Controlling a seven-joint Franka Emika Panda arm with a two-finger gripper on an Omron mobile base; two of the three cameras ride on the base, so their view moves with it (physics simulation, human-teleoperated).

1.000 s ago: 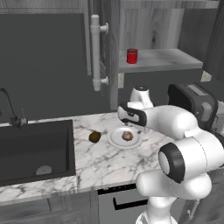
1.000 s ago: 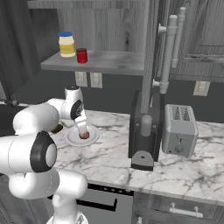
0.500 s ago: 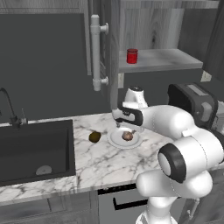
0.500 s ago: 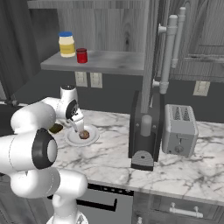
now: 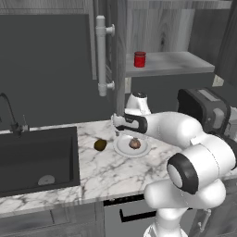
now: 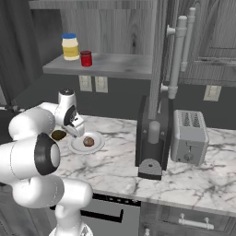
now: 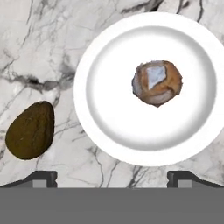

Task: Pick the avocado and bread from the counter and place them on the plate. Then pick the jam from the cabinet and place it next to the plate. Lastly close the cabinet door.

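Bread (image 7: pixel 156 82) lay on plate (image 7: pixel 109 144) | avocado (image 7: pixel 30 130) remained on counter (image 7: pixel 39 52) left of plate | jam (image 5: pixel 140 59) was on cabinet shelf | gripper (image 7: pixel 111 177) was spread, empty

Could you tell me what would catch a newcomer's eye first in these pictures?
Probably the white plate on the marble counter, with the bread lying on it, and the dark avocado beside it on the counter. Next, the red jam on the shelf of the open cabinet.

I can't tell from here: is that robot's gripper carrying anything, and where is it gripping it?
Nothing is held. The gripper is open above the plate; the bread lies on it, the avocado beside it.
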